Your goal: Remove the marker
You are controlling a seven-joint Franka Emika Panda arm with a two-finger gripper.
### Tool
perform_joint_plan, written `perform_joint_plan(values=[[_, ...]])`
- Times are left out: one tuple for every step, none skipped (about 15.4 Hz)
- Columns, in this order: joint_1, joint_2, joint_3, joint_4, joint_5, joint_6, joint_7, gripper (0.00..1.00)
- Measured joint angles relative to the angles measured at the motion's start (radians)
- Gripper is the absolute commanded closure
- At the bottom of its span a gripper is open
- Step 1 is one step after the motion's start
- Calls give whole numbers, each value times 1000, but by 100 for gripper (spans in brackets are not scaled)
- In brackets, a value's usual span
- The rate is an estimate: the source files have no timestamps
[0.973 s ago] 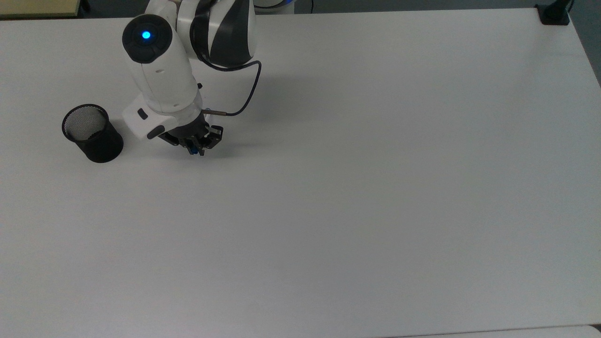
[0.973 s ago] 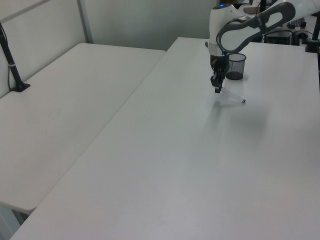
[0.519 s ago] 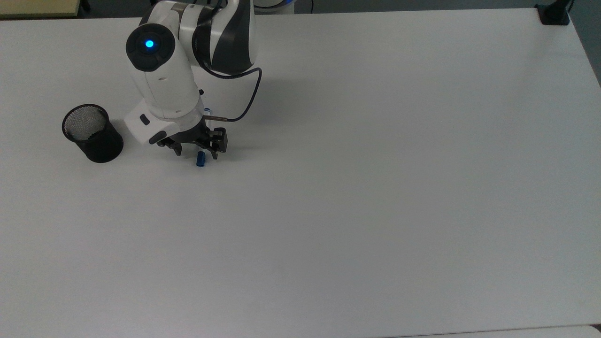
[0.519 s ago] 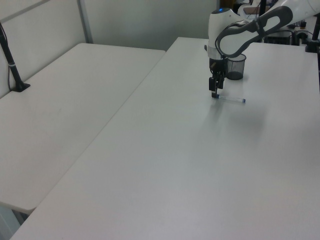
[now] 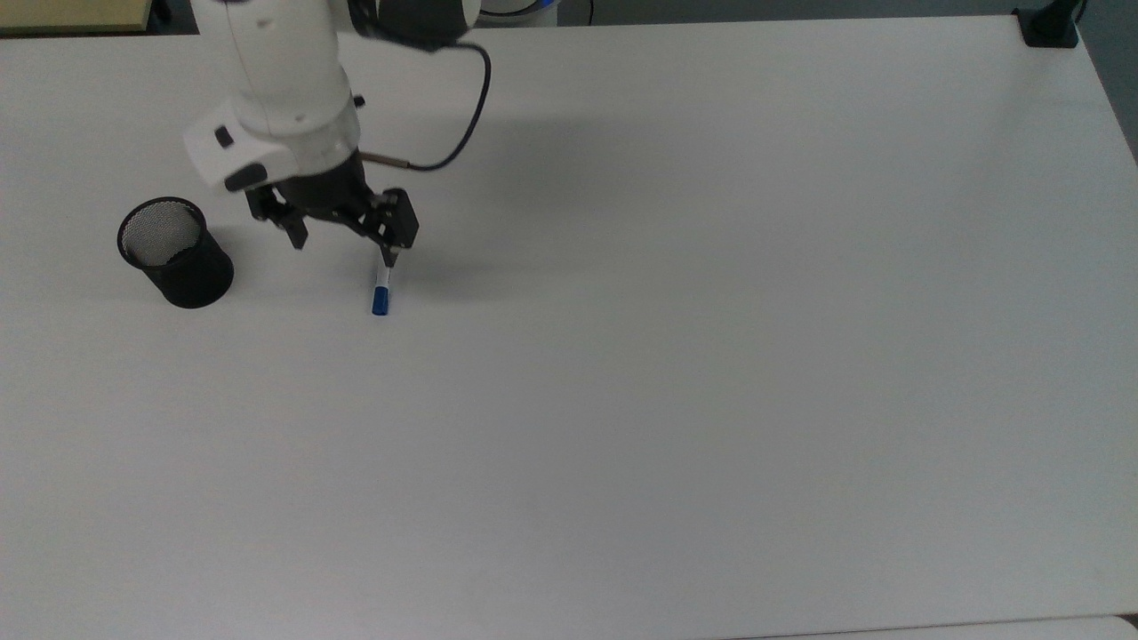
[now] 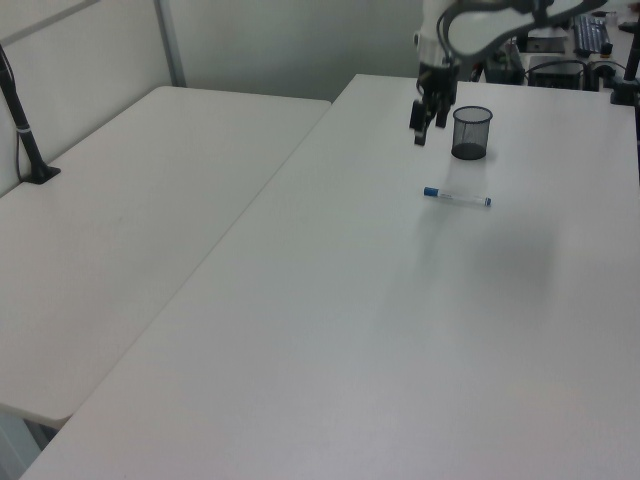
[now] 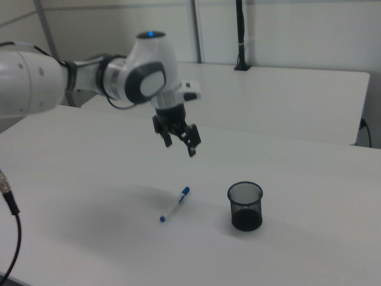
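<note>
The marker [image 5: 380, 300] lies flat on the white table [image 5: 711, 356], a white barrel with a blue cap; it also shows as the marker [image 6: 457, 197] and the marker [image 7: 174, 205]. My gripper [image 5: 343, 249] hangs well above the table, open and with nothing between its fingers. In the top view it covers the marker's far end. The raised gripper [image 7: 180, 148] stands above and behind the marker, and the gripper [image 6: 427, 128] hangs beside the cup. A black mesh cup [image 5: 175, 253] stands upright with nothing inside, apart from the marker, at the top view's left.
A black clamp mount [image 5: 1049, 27] sits at the table's far right corner in the top view. A second white table [image 6: 120, 220] adjoins at the left view's left, with a black pole [image 6: 20, 110] on it. The arm's cable [image 5: 462, 133] loops beside the wrist.
The gripper opened and let go of the marker, which settled flat on the table. The gripper then rose and drew back toward the top view's upper left.
</note>
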Motion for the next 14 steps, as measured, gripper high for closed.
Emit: perform_joint_plan(values=[[0,-40,0,15,0,-53,6,0],[0,-78,0,25,0,-105,9,0],[0,-117,0,30,0,-154,10,0],[0,-152,0,31,0,-194,11,0],[0,-184,0,31,0,-231,11,0],[1,-213,0,31,0,-265,11,0],[4,-238,0,30,0,-288,11,0],[11,-258,0,30,0,-303,11,0],[19,-275,-1,28,0,-320,14,0],[31,-288,-5,27,0,-338,16,0],[44,-296,-13,27,0,-354,18,0],[57,-302,-21,26,0,-360,18,0],[68,-304,-29,26,0,-360,18,0],[76,-304,-34,25,0,-360,18,0]])
